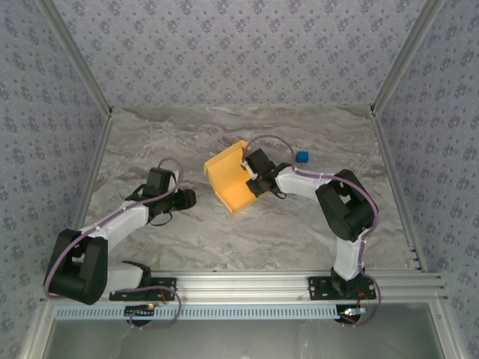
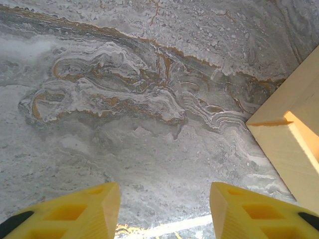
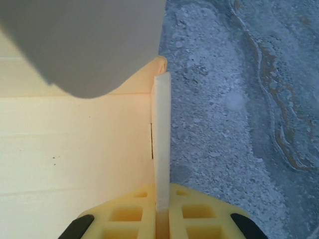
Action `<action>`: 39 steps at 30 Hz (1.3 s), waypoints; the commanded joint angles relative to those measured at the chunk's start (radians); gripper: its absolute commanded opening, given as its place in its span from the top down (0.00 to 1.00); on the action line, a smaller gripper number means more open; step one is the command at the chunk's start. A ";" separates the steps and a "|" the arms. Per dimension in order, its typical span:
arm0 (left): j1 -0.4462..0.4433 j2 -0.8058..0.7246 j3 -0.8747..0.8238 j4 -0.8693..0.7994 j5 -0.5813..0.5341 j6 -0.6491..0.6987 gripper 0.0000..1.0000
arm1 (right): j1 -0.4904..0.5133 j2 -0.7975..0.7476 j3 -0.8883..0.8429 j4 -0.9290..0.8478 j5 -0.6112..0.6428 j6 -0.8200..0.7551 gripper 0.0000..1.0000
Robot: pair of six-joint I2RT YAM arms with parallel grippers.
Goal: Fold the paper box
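Marbled grey table point(image 1: 247, 239), enclosed by patterned walls point(image 1: 224, 52); both arm bases sit on the rail at the near edge.

Location of work piece: the box point(image 1: 227, 179) lies near the table centre. It is partly formed, with yellow-orange panels standing up from its base rather than lying flat. One corner of it enters the left wrist view at the right edge.

Right gripper point(image 3: 161, 216): jaws closed onto one thin upright wall of the box, with the card edge pinched between the two fingers. The box interior lies to its left and bare table to its right. From above, this gripper sits at the box's right side.

Left gripper point(image 2: 164, 209): jaws roughly half open, holding nothing. It hovers over bare table just left of the box and apart from it.

Step in hand (judged): erecting or creasing a side wall, with the right arm holding it. The number of folds done cannot be told.

Next move (judged): the left gripper should move up to the box and brace or press the opposite panel while the right holds its wall — thin card will buckle or slide if pushed unsupported.

Count: one box; one small blue object point(image 1: 301, 157), beyond the right gripper and apart from the box; two arms; two grippers.
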 commanded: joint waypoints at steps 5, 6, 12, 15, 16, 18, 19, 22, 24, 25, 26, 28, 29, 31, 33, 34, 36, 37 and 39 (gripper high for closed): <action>-0.010 0.016 0.006 0.027 0.018 0.011 0.50 | 0.006 0.017 -0.024 -0.073 0.117 0.057 0.90; -0.010 0.016 0.007 0.027 0.019 0.013 0.50 | 0.006 0.016 -0.022 -0.075 0.115 0.057 0.90; -0.013 0.019 0.010 0.028 0.019 0.011 0.50 | -0.003 -0.025 -0.010 -0.063 0.048 0.079 0.83; -0.013 0.019 0.010 0.029 0.018 0.011 0.50 | -0.012 -0.045 -0.005 -0.058 0.002 0.101 0.77; -0.013 0.021 0.012 0.027 0.017 0.011 0.50 | -0.017 -0.053 -0.004 -0.054 -0.017 0.108 0.75; -0.014 0.021 0.012 0.027 0.018 0.012 0.50 | -0.024 -0.065 -0.009 -0.044 -0.050 0.125 0.71; -0.014 0.021 0.015 0.029 0.018 0.011 0.50 | -0.025 -0.072 -0.010 -0.038 -0.062 0.131 0.68; -0.016 0.021 0.016 0.029 0.019 0.010 0.50 | -0.028 -0.081 -0.014 -0.030 -0.088 0.146 0.61; -0.017 0.024 0.019 0.029 0.019 0.011 0.50 | -0.033 -0.084 -0.017 -0.022 -0.102 0.156 0.57; -0.017 0.024 0.021 0.029 0.019 0.011 0.50 | -0.036 -0.088 -0.019 -0.018 -0.112 0.161 0.55; -0.018 0.025 0.022 0.029 0.018 0.011 0.50 | -0.039 -0.090 -0.021 -0.015 -0.120 0.166 0.54; -0.019 0.024 0.027 0.026 0.021 0.011 0.50 | -0.046 -0.105 -0.034 -0.002 -0.132 0.175 0.52; -0.020 0.022 0.028 0.025 0.022 0.010 0.50 | -0.049 -0.114 -0.043 0.002 -0.142 0.176 0.50; -0.024 0.011 0.029 0.025 0.021 0.006 0.50 | -0.060 -0.146 -0.067 0.021 -0.169 0.177 0.46; -0.029 -0.014 0.029 0.031 0.021 0.004 0.50 | -0.072 -0.185 -0.095 0.042 -0.194 0.188 0.44; -0.032 -0.032 0.027 0.035 0.021 0.002 0.49 | -0.078 -0.207 -0.111 0.050 -0.206 0.193 0.43; -0.036 -0.070 0.019 0.052 0.025 -0.004 0.49 | -0.088 -0.254 -0.142 0.067 -0.237 0.199 0.41; -0.037 -0.095 0.014 0.064 0.028 -0.010 0.48 | -0.096 -0.274 -0.158 0.075 -0.256 0.205 0.40; -0.039 -0.145 0.000 0.090 0.037 -0.024 0.45 | -0.123 -0.302 -0.184 0.091 -0.315 0.218 0.39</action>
